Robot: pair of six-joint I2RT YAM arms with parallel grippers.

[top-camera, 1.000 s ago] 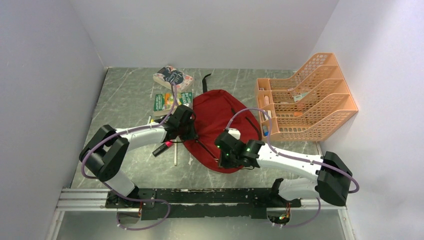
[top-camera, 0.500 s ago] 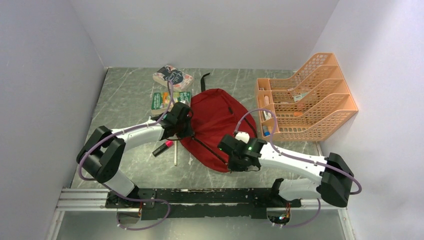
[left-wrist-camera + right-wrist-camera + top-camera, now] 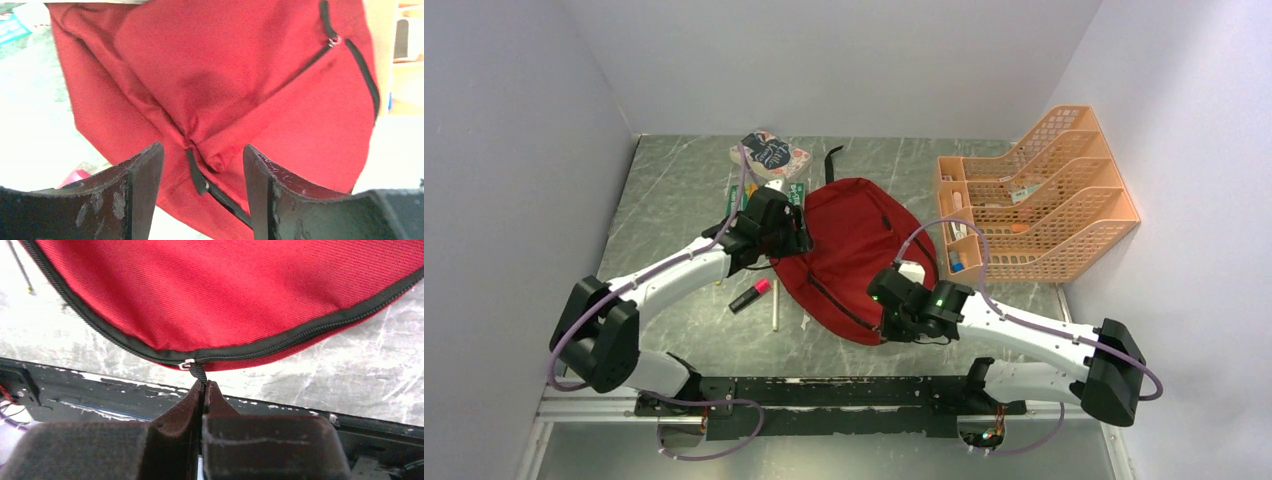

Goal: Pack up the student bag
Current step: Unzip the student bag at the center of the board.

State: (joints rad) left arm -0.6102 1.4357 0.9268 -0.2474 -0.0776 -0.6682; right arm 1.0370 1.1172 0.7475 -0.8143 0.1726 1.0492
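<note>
Right fingers (image 3: 185, 410): clamped on the zipper pull (image 3: 198, 372) at the near edge of the student bag (image 3: 854, 250). Left fingers (image 3: 142, 185): apart, above its left side. Books (image 3: 769, 155) and marker (image 3: 750, 296) lie unpacked on the surface (image 3: 674, 190).

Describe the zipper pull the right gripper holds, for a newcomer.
Find the dark red backpack mid-table. A black zipper rims its near edge; the pull is the black tab pinched in the right gripper, unlike the loose tab at the open left gripper.
</note>
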